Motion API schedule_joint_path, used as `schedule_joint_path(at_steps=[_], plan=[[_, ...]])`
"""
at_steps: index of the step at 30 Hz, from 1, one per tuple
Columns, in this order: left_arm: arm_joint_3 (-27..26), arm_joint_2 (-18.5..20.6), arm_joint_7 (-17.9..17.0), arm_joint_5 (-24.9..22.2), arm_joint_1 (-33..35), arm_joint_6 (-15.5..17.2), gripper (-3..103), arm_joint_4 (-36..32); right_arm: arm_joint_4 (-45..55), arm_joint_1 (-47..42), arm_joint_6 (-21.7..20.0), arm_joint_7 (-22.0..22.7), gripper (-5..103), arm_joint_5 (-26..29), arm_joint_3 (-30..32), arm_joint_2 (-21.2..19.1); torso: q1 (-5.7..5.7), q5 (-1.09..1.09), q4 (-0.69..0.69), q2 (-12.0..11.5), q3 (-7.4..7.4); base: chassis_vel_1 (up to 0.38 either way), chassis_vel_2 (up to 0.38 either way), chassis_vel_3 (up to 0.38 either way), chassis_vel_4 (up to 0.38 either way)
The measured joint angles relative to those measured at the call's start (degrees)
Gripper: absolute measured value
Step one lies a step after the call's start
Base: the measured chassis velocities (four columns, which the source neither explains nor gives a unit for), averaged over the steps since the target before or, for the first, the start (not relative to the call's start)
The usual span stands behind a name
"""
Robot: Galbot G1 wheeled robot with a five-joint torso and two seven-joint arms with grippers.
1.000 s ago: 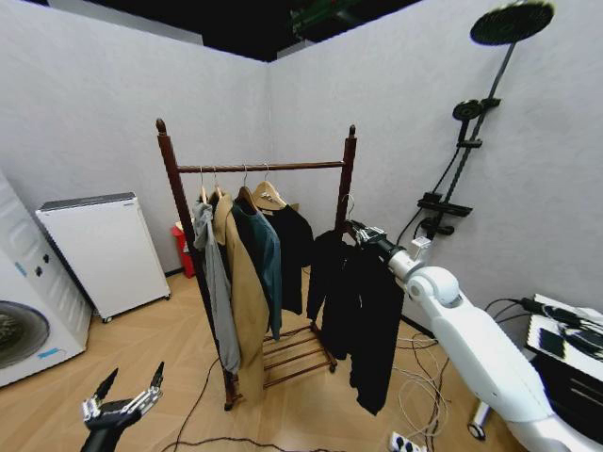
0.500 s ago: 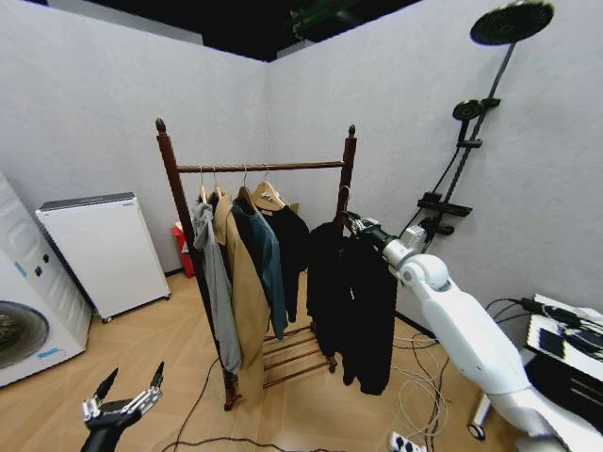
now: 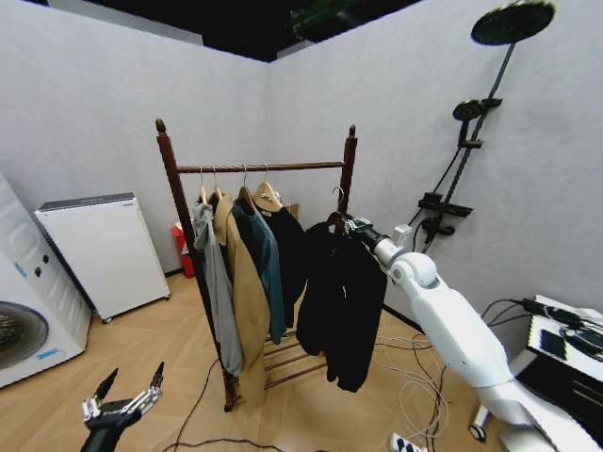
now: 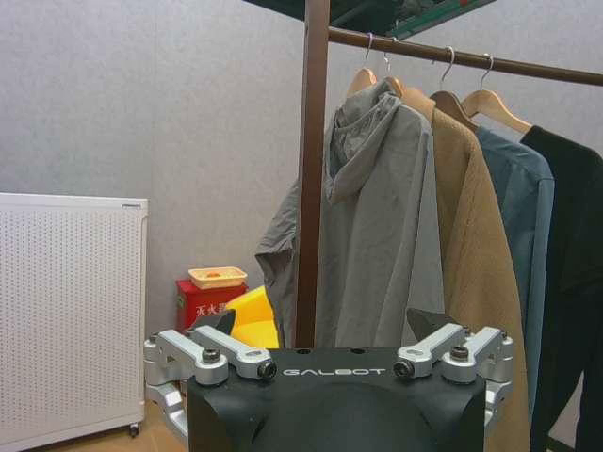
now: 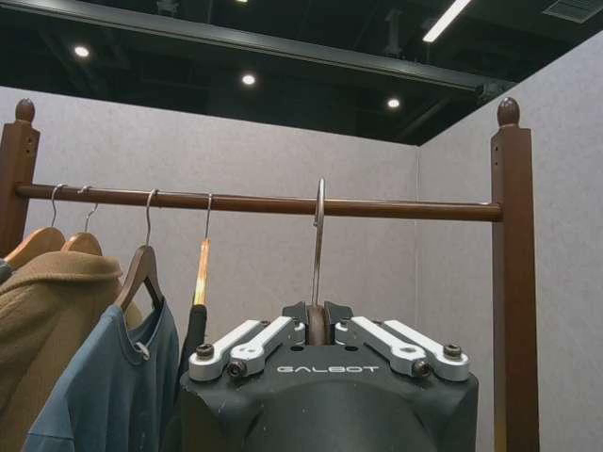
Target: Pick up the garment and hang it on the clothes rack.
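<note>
Fingers of the right gripper (image 5: 318, 341) are clamped on the neck of a wooden hanger (image 3: 334, 220), whose metal hook (image 5: 318, 235) rises upright toward 12 o'clock; in the right wrist view its curved top overlaps the top bar (image 5: 264, 203), and contact cannot be judged. From this hanger the garment (image 3: 339, 301), a black jacket, hangs loose at about 3 o'clock of the clothes rack (image 3: 259, 168), just in front of the right post (image 3: 347, 179), with its hem above the floor (image 3: 311, 410). Along the bar, a free stretch lies between the hook and the right post; toward 9 o'clock the bar carries four more hangers close together, bearing a grey hoodie (image 4: 377, 217), a tan coat (image 3: 243, 292), a teal-blue jacket (image 3: 264, 264) and a dark garment (image 3: 292, 254). Cables (image 3: 415, 377) trail over the floor at 5 o'clock of the rack. The left gripper (image 3: 122, 400) is parked low at 7 o'clock in the head view, fingers spread and holding nothing, well apart from the rack, with a white appliance (image 3: 104, 250) beyond it.
</note>
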Motion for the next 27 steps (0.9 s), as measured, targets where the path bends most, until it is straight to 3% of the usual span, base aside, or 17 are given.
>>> schedule_joint_path(at_steps=[23, 27], plan=[[0.0, 0.0, 0.0, 0.0, 0.0, 0.0, 100, 0.0, 1.84, -1.11, -0.71, -0.23, 9, 1.17, 0.84, 0.02, 0.01, 0.01, -0.01, 0.0, 0.0, -0.066, 0.103, 0.105, -0.062], [0.0, 0.0, 0.0, 0.0, 0.0, 0.0, 100, 0.0, 1.91, -1.19, -1.33, 0.13, 9, 2.58, 1.31, 0.17, 0.01, 0.0, 0.04, -0.01, 0.01, -0.028, 0.139, 0.15, -0.017]])
